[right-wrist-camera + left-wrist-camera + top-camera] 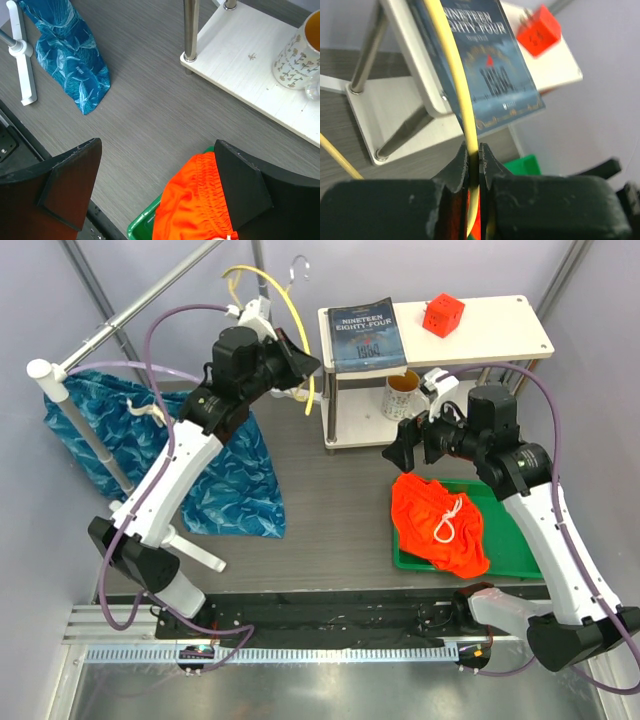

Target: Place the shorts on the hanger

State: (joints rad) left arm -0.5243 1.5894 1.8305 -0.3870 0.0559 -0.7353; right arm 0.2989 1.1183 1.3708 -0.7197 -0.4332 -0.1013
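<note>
The orange-red shorts [440, 520] lie crumpled in a green tray [520, 550] at the right, white cord on top; they also show in the right wrist view [200, 205]. The thin yellow hanger [290, 310] is held up in the air at the back, its metal hook toward the rear wall. My left gripper [303, 368] is shut on the hanger's yellow bar [465, 100]. My right gripper [405, 448] is open and empty, hovering above the far left edge of the shorts [157, 187].
A white two-level shelf [480, 325] holds a book [365, 335] and a red cube [442, 314], with a mug [402, 393] on its lower level. Blue patterned shorts [215, 465] hang from a white rack [80, 430] at the left.
</note>
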